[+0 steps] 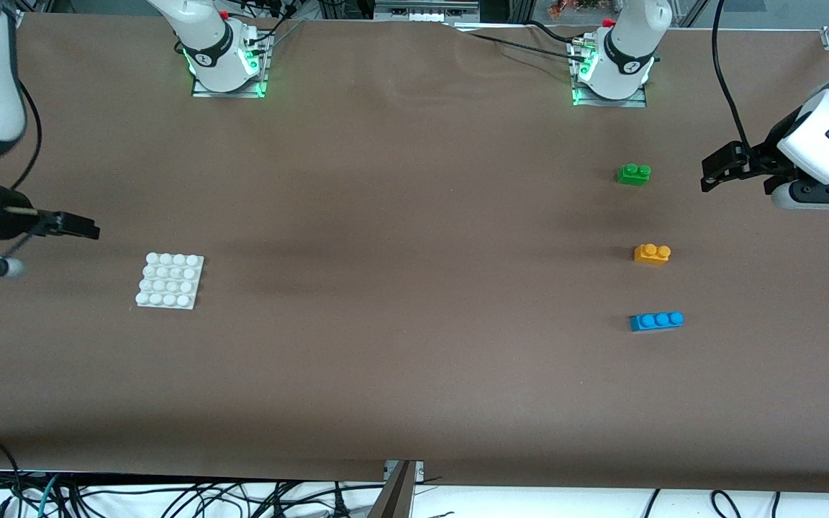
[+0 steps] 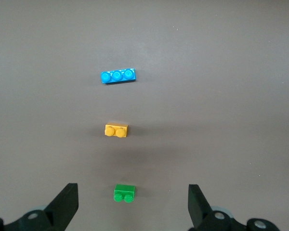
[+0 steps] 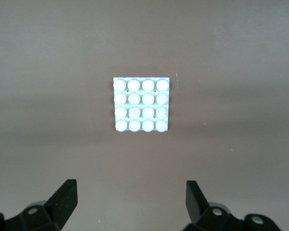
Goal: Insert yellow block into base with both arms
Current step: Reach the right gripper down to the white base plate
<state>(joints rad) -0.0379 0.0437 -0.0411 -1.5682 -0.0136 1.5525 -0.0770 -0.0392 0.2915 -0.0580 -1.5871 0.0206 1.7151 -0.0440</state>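
Brown matte sheeting, faintly creased near the arms' bases, covers the whole table. Two white jointed arms with dark joints stand on it, and both are raised at opposite ends.

Largest of the loose things is the base, a flat square plate of white plastic with a four-by-four grid of round studs; it lies flat toward the right arm's end of the table. Next comes the blue brick, a long glossy bar with three studs, nearest to the front camera of the three bricks. Just farther from that camera lies the yellow block, a small orange-yellow plastic brick with two round studs on top. Farther still is the green brick, alike in shape. All three lie in a loose row toward the left arm's end, each apart from the others and well apart from the base.

The left tool hangs in the air over the table beside the green brick, its black fingers spread wide and holding nothing; the yellow block lies clear of it, untouched, between the green and blue bricks. The right tool hangs over the table near the base, fingers likewise spread and empty, with the base in front of them and not touched.
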